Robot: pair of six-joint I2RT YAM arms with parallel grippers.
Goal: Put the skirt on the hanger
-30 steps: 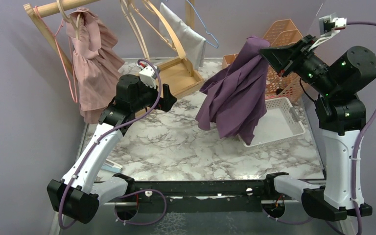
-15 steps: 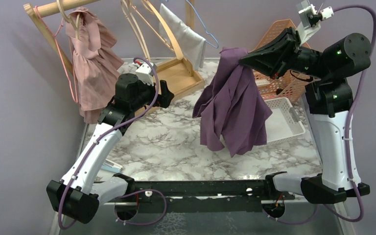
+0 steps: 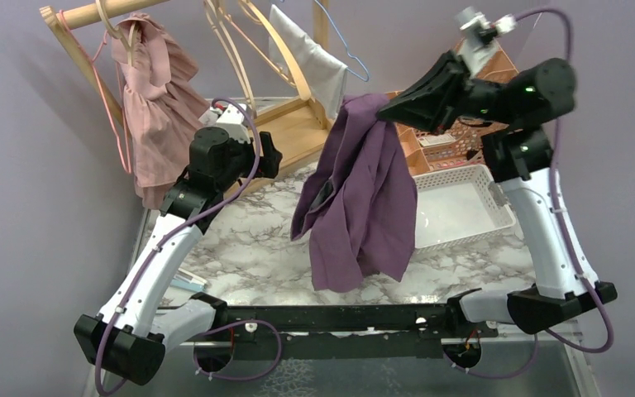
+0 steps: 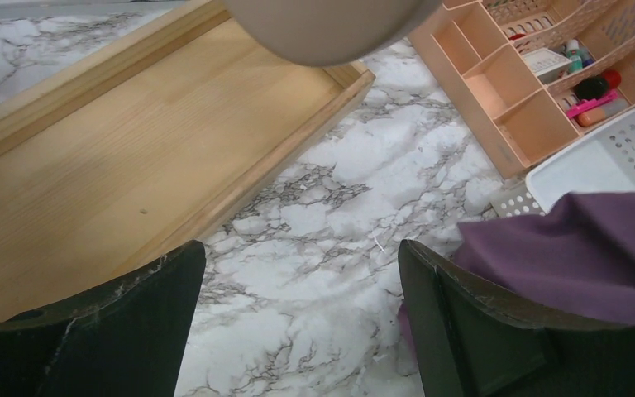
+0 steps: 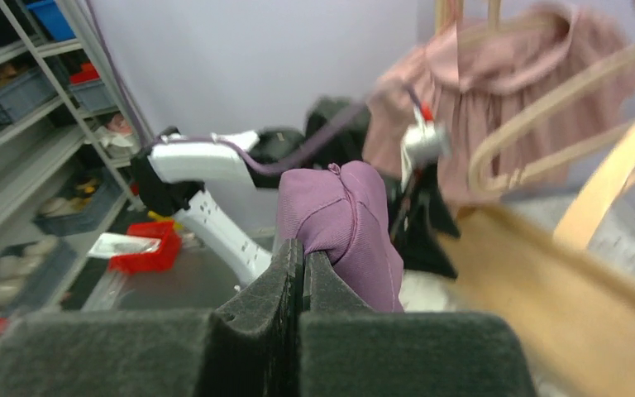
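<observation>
The purple skirt (image 3: 360, 194) hangs in the air over the table's middle, held by its top. My right gripper (image 3: 384, 106) is shut on the skirt's top fold (image 5: 343, 223). Wooden hangers (image 3: 252, 37) hang from the rack at the back, left of the skirt's top; their blurred arms show in the right wrist view (image 5: 579, 116). My left gripper (image 3: 274, 153) is open and empty, well above the marble near the wooden tray (image 4: 116, 157). The skirt's edge shows beside its right finger (image 4: 579, 248).
A pink dress (image 3: 153, 99) hangs on the rack's left end. A grey cloth (image 3: 314, 58) and a blue wire hanger (image 3: 347, 45) hang at the back. A white basket (image 3: 463, 207) and an orange organiser (image 3: 463, 132) stand at the right.
My right arm has swung left, carrying the skirt from over the white basket toward the table's middle and the hangers. My left arm has shifted slightly.
</observation>
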